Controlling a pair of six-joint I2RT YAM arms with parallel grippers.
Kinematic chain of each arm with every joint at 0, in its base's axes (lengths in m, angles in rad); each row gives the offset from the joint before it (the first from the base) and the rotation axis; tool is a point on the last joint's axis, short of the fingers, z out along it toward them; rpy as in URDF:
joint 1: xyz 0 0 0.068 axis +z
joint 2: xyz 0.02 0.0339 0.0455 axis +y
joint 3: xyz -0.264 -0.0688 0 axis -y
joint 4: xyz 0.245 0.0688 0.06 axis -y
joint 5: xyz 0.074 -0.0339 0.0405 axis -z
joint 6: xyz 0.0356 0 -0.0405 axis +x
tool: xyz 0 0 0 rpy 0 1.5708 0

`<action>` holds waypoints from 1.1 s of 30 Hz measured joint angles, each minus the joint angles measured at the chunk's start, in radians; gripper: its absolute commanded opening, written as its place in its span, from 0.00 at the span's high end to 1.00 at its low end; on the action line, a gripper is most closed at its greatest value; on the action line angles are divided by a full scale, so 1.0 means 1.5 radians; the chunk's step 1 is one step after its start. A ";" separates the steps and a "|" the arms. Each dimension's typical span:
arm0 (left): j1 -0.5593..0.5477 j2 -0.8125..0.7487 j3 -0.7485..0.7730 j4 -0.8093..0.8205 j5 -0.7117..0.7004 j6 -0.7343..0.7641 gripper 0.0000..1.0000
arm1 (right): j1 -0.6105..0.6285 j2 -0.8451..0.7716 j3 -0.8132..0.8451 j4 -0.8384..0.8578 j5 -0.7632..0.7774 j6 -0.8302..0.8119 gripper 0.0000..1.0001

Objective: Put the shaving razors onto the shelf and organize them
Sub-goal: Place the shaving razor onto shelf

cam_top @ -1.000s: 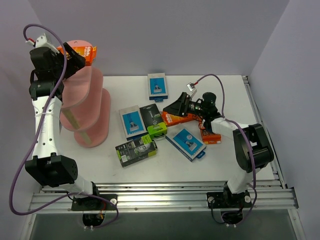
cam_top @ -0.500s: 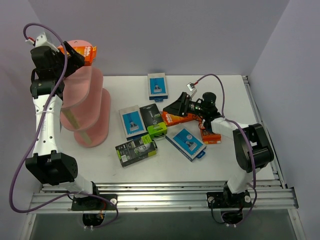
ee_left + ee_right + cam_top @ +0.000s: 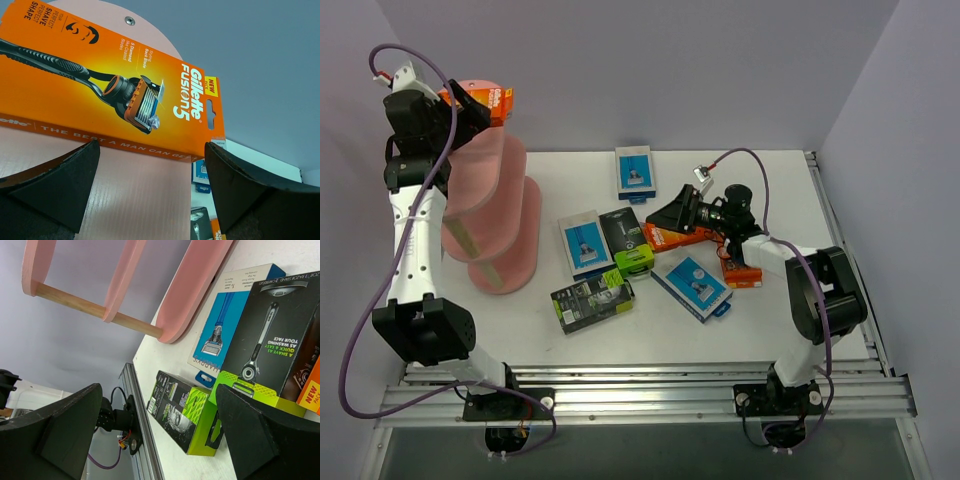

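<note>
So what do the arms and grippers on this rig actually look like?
The left arm and right arm match: white links between bulky black joint housings. The left gripper and right gripper each end in two matte black, wedge-shaped fingers. A thin purple cable loops loosely along each arm to its wrist. No markings are legible.

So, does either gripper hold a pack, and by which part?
No. Both stand open: the left gripper by the orange pack on the shelf, the right gripper over the table.
</note>
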 measured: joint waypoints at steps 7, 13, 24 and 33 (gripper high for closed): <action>-0.001 0.013 0.009 0.009 0.000 0.000 0.05 | -0.001 0.010 0.000 0.000 0.000 0.000 0.08; -0.002 0.019 0.015 0.010 0.000 0.000 0.05 | -0.004 0.013 0.000 0.000 0.000 -0.002 0.08; -0.002 0.019 0.015 0.009 -0.001 0.007 0.05 | -0.004 0.022 0.000 0.000 0.000 -0.002 0.08; 0.002 0.013 0.015 0.000 0.000 0.018 0.05 | -0.004 0.022 0.000 0.000 0.000 -0.002 0.08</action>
